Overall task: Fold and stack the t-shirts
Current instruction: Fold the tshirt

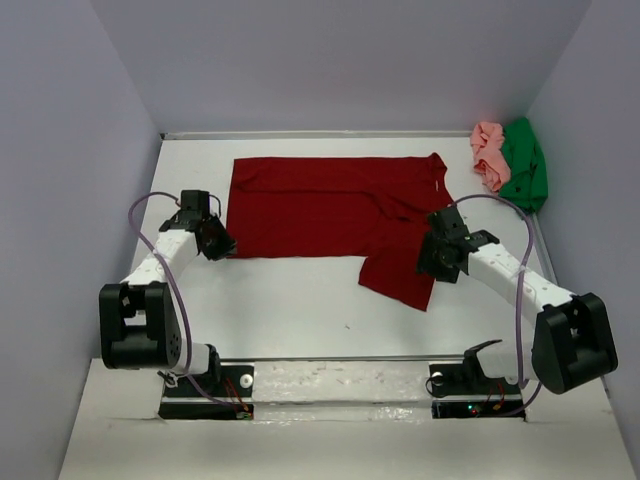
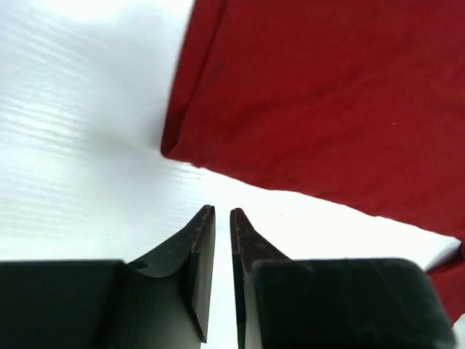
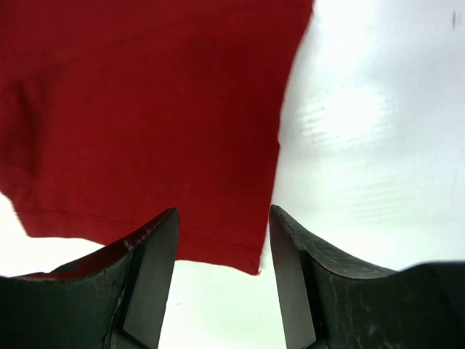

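Top external view had the dark red t-shirt (image 1: 320,205) spread mid-frame, my left gripper (image 1: 226,248) barely parted and empty at its lower-left corner, my right gripper (image 1: 434,266) wide over the lower-right sleeve, where a shallow pinch, I judged, might slip off the hem.

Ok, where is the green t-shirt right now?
In the top view, the green t-shirt lies bunched in the far right corner of the table, against the pink t-shirt on its left, apart from the spread dark red t-shirt.
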You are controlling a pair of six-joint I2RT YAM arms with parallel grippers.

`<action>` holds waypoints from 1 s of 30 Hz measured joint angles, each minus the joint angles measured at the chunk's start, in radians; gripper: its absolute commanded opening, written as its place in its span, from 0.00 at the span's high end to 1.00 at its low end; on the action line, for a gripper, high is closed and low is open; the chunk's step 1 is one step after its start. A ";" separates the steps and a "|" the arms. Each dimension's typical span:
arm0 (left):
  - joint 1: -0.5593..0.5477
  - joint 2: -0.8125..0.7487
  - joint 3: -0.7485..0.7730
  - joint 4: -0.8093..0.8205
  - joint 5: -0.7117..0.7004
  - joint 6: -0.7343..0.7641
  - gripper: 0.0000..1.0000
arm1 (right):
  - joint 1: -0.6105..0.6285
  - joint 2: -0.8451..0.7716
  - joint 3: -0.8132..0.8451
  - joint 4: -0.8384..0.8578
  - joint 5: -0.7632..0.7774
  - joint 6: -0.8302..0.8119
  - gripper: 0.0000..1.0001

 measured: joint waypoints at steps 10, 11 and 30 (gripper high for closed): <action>0.060 -0.048 -0.013 -0.046 -0.034 -0.021 0.74 | 0.077 0.027 -0.023 -0.093 0.075 0.185 0.43; 0.061 -0.053 -0.013 -0.048 -0.040 -0.021 0.74 | 0.092 0.025 -0.026 -0.097 0.077 0.200 0.43; 0.066 -0.101 -0.013 -0.059 -0.057 -0.024 0.74 | 0.362 0.125 -0.044 -0.317 0.225 0.673 0.44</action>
